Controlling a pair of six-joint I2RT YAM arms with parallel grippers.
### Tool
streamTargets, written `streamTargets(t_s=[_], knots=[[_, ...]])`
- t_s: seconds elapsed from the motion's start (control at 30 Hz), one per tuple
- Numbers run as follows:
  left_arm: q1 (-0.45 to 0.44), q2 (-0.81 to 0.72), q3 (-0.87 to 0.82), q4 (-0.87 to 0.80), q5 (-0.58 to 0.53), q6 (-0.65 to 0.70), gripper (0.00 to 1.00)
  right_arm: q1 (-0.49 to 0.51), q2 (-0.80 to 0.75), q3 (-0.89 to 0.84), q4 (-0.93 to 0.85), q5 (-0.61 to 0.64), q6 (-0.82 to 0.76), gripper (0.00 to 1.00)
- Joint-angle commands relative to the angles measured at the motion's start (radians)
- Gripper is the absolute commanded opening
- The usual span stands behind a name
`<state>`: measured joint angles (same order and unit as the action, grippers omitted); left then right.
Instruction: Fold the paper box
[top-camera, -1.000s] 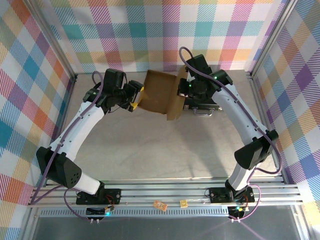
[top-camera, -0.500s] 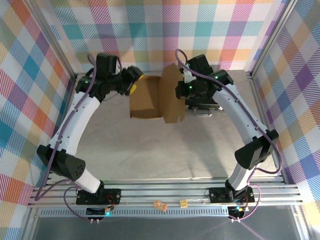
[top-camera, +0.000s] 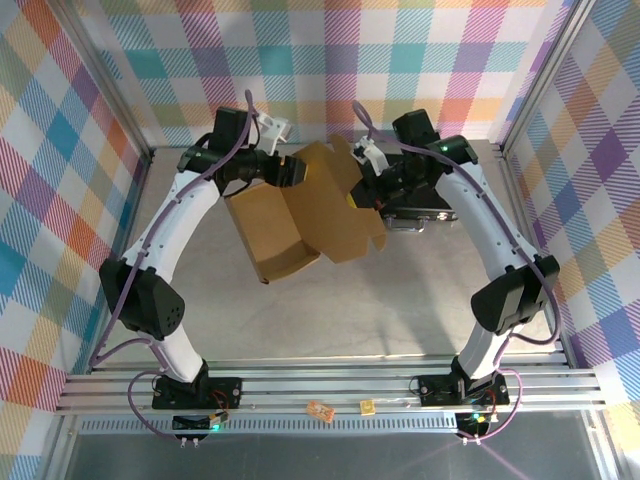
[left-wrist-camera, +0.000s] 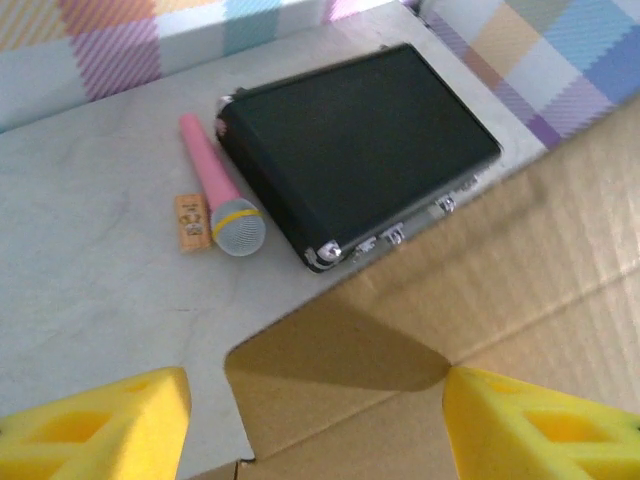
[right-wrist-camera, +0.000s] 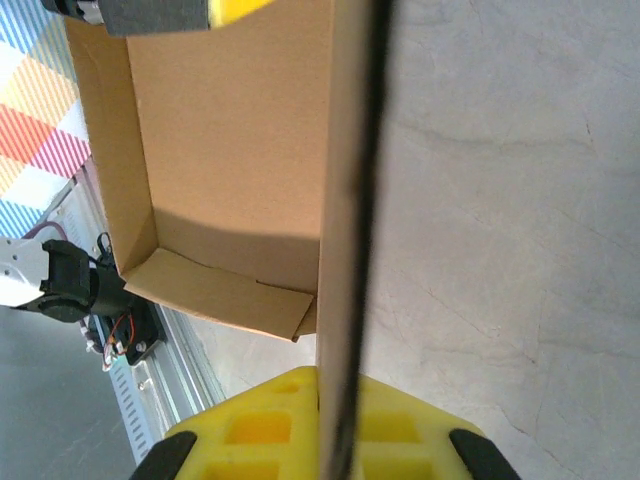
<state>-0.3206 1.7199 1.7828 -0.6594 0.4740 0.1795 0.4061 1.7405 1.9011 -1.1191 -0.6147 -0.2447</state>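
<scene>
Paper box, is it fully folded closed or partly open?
Partly folded, open: the paper box has walls raised around an empty tray, its large flap unfolded.
</scene>
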Motion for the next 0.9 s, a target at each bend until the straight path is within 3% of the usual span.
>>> streamTargets(t_s=[0.0, 0.2, 0.5, 0.6, 0.87], knots=[[0.028, -0.022, -0.021, 0.08, 0.127, 0.159, 0.69, 0.001, 0.015, -0.037, -0.022, -0.12, -0.122, 0.0], [0.032, -0.046, -0.104, 0.14, 0.078, 0.27, 0.76, -0.009, 0.025, -0.101, -0.041, -0.116, -0.215, 0.0], [0.04, 0.028, -0.075, 0.148, 0.273, 0.248, 0.78, -0.015, 0.095, -0.04, -0.102, -0.088, -0.328, 0.0], [0.034, 0.039, -0.077, 0.157, 0.31, 0.227, 0.76, -0.016, 0.107, -0.023, -0.099, -0.047, -0.341, 0.0], [0.017, 0.035, -0.108, 0.109, 0.242, 0.269, 0.67, -0.017, 0.12, 0.028, -0.101, -0.06, -0.339, 0.0]])
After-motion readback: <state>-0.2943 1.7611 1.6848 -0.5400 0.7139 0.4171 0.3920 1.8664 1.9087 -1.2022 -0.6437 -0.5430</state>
